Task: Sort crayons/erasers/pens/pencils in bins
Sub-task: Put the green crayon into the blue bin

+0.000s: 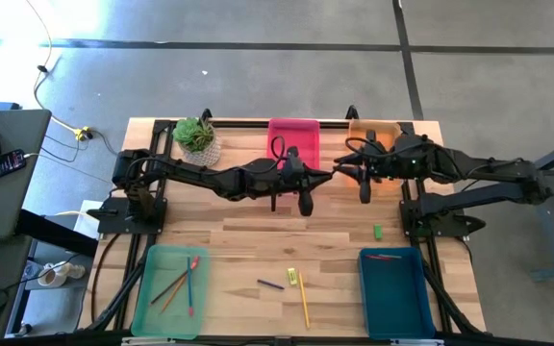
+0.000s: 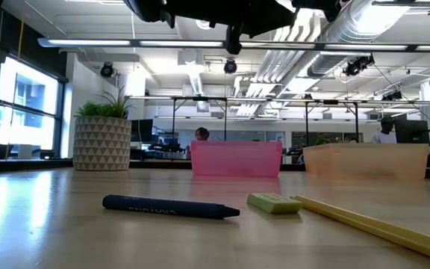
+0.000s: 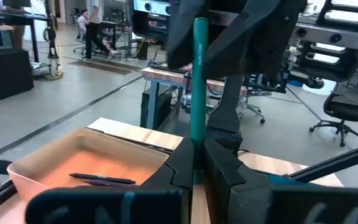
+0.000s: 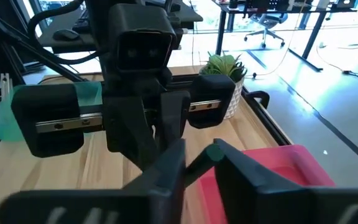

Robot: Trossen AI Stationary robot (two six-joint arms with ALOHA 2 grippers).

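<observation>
Near edge of the table (image 1: 258, 226): light green bin (image 1: 171, 290) at the left corner holds several long sticks, orange, red and blue; which are pens and which pencils cannot be told. Dark teal bin (image 1: 393, 293) at the right corner holds one short red stick along its far wall.

Loose on the wood between these two bins: a dark blue-purple pen (image 2: 169, 207), a yellow-green eraser (image 2: 274, 202) just beside its tip, and a yellow pencil (image 2: 372, 223) running toward the near edge. A small green eraser (image 1: 377, 232) lies apart, farther in, toward the right arm's base.

Mid-table, raised above the surface: left gripper (image 3: 197, 165) and right gripper (image 4: 199, 163) meet tip to tip. Left fingers are clamped on a teal-green stick marked "NON TOXIC" (image 3: 199, 81), held upright between them. Right gripper's fingers stand partly apart, facing the left gripper; the stick lies between them, but contact with it is uncertain.

Far edge: pink bin (image 1: 292, 139) at the centre, contents hidden in part by the arms. Orange bin (image 3: 92, 158) beside it on the right, with two dark pens (image 3: 101, 180) lying inside. Potted plant (image 1: 196, 137) at the left of the pink bin.
</observation>
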